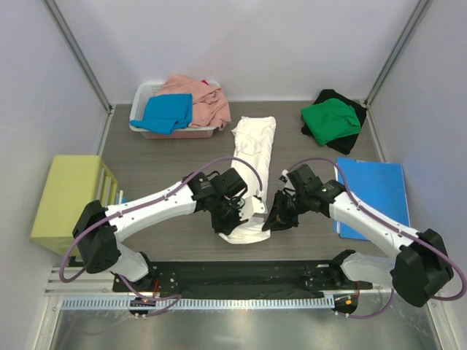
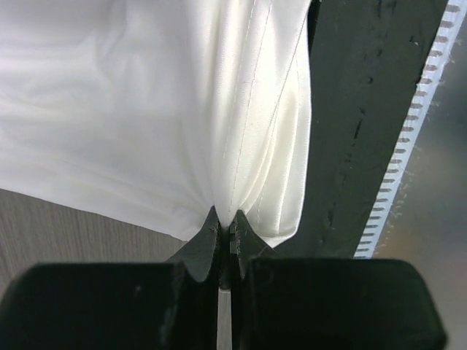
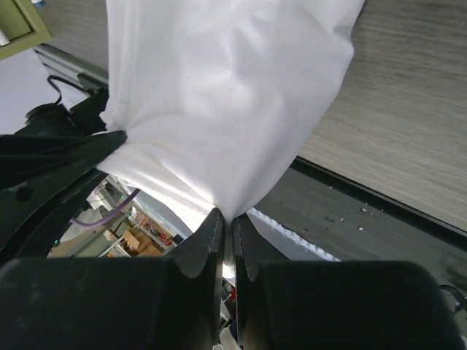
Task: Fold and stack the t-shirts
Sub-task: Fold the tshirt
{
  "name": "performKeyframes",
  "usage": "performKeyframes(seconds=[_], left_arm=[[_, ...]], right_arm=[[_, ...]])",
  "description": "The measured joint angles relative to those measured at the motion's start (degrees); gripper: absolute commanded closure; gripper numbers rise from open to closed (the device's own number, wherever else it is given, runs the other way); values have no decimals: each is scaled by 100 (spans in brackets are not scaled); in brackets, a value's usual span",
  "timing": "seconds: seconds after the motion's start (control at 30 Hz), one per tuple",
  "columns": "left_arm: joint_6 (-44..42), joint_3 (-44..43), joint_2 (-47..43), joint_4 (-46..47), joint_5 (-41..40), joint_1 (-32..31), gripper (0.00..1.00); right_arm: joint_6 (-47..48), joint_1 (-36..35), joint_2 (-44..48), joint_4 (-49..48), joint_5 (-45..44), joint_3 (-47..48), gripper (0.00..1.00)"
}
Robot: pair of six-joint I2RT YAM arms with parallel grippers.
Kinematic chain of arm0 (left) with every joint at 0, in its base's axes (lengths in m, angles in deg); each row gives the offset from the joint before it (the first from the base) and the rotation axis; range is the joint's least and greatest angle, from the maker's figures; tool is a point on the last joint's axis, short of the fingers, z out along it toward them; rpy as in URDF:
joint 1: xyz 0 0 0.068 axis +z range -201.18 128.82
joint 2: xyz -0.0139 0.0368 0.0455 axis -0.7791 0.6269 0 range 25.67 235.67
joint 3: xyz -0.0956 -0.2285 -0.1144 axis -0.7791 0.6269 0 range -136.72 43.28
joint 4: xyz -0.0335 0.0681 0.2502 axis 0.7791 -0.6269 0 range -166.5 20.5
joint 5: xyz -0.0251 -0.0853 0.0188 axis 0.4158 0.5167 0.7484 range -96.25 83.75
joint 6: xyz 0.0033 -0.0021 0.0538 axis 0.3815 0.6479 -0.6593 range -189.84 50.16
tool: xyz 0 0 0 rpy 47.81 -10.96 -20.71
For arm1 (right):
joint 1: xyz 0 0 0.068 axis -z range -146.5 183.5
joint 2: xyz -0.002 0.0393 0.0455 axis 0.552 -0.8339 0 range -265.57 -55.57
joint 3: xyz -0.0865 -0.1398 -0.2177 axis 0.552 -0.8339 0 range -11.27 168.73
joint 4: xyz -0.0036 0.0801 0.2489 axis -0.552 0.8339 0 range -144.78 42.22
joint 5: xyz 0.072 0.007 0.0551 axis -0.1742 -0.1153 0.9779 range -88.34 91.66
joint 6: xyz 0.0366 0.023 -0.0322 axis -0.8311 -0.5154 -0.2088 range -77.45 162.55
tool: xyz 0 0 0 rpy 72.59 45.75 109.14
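Up front, L claw (image 2: 226, 222) & R claw (image 3: 227, 219) each pinch near end of white t-shirt (image 1: 255, 142).

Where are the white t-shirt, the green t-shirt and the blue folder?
white t-shirt (image 1: 255, 142), top external view, far half on the table.
green t-shirt (image 1: 332, 120), top external view, middle of the cloth.
blue folder (image 1: 379, 186), top external view, centre of its cover.

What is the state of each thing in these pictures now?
white t-shirt: near end pinched by both grippers.
left gripper: shut on white t-shirt.
right gripper: shut on white t-shirt.
green t-shirt: folded, on black t-shirt.
blue t-shirt: crumpled in basket.
pink t-shirt: crumpled in basket.
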State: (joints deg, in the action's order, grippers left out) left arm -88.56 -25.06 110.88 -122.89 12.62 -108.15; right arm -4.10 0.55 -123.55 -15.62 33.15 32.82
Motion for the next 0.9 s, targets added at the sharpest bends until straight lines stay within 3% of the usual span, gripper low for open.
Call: performKeyframes(seconds=[0.23, 0.43, 0.67, 0.9], left_arm=[[-26, 0, 24, -175, 186, 11, 99], [-295, -424, 664, -420, 247, 402, 100], [-728, -2474, 2337, -863, 382, 1565, 100], [-881, -4177, 3554, -1241, 581, 2129, 100]], right_arm=[[-232, -35, 188, -15, 173, -96, 87], [-55, 7, -748, -13, 125, 391, 88], [435, 603, -1775, -63, 74, 1373, 89], [776, 1316, -2459, -299, 76, 2015, 90]])
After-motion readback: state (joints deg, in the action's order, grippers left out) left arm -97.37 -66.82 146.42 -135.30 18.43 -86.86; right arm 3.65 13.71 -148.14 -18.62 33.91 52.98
